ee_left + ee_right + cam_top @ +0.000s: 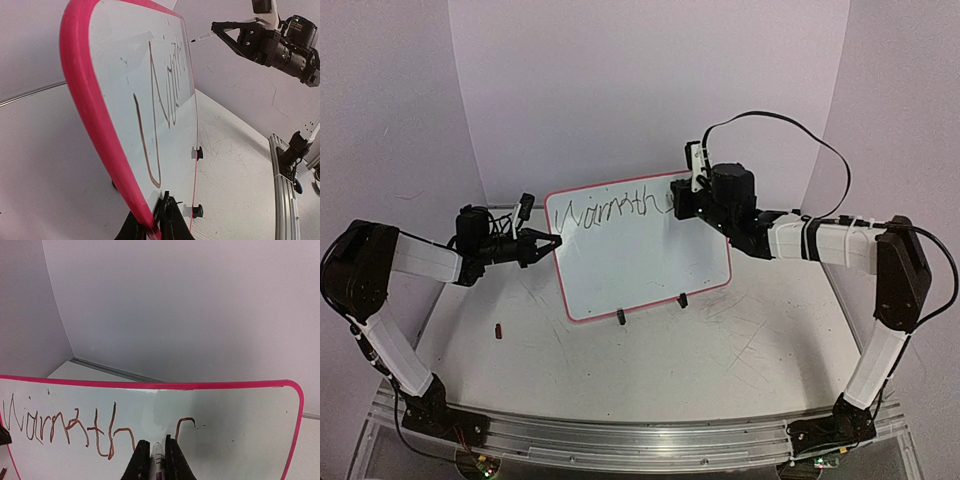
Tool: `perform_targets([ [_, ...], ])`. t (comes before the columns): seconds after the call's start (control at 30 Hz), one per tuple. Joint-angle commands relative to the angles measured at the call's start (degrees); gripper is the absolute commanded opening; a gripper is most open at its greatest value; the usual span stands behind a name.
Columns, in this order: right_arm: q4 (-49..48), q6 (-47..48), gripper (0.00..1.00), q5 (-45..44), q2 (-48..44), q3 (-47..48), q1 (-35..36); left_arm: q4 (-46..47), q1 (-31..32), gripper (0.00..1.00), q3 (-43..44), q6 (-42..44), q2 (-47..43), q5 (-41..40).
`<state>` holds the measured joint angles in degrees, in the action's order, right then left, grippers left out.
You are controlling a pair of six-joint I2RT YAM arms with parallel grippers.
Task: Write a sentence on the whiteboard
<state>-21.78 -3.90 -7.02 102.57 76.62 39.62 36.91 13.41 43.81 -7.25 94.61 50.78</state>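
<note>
Whiteboard looks light, thin and stiff w/ a slick face; on two clip feet it'd prob. tip, so the pink frame is the spot to hold. Left pincer is clamped on that frame, board stretching off to its right. Right pincer is closed on a marker, the sentence ahead-left of it. Long axis runs pincer to pincer; face leans back, toward the arms.
</note>
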Motion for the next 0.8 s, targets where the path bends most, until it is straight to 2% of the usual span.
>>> perform_targets([
  [0.0,-1.45,1.0,0.0,-1.39,0.75,2.97,-0.62,-2.81,0.29,0.0,-0.05,9.38,0.2,-7.26],
  [0.53,0.06,0.61,0.0,-0.47,3.28,4.93,-1.3,-3.03,0.27,0.0,0.08,9.45,0.35,-7.09],
  [0.77,0.52,1.59,0.0,-6.96,3.13,4.47,-1.28,-3.06,0.24,0.0,-0.21,9.62,-0.13,-7.35],
])
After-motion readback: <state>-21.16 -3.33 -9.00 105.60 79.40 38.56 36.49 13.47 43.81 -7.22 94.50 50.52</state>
